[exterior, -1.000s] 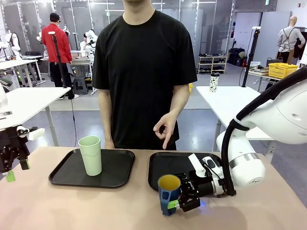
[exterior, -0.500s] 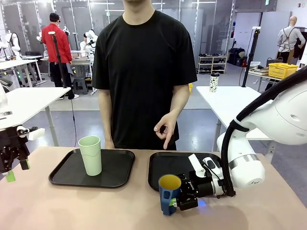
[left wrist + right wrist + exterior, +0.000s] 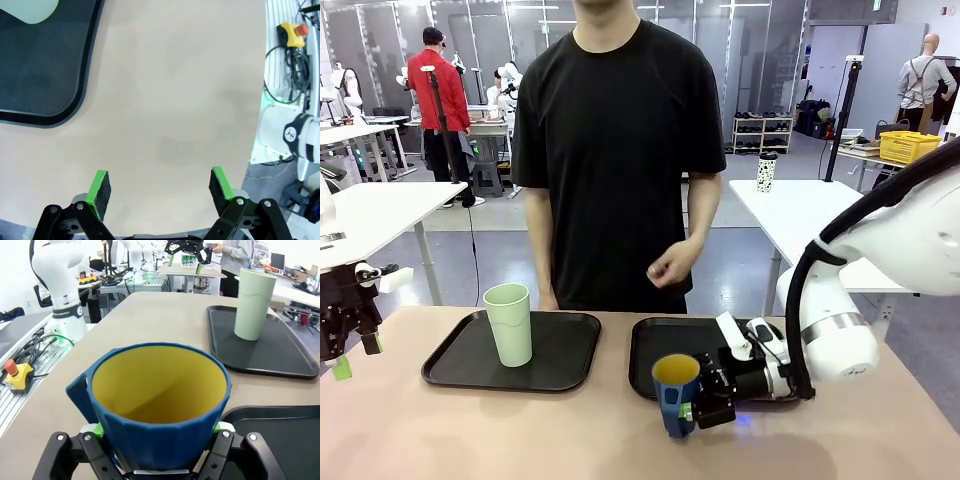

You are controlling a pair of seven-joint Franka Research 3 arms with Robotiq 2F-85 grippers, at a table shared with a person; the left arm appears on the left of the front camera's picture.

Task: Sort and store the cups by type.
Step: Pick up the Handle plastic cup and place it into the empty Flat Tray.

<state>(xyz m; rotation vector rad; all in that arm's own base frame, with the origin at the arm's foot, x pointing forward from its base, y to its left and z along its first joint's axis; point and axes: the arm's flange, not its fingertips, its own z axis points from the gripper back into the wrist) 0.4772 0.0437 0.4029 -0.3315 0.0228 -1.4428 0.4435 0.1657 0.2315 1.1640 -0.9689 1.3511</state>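
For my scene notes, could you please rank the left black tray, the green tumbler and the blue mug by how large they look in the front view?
1. Left black tray, clearly the widest.
2. Pale green tumbler, taller than the mug.
3. Dark blue mug, smallest, though it sits nearer the camera than the tumbler, so the true gap may be greater.

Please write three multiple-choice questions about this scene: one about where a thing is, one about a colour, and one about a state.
1. Where does the green tumbler stand?
A. on the left tray
B. on the right tray
C. on the bare table

2. What colour is the inside of the blue mug?
A. white
B. yellow
C. red

3. How is the right tool?
A. open, away from the mug
B. shut on the tumbler
C. shut on the mug

Answers:
1 A: its base rests on the tray.
2 B: the right wrist view looks into it.
3 C: its fingers clasp the mug's sides.
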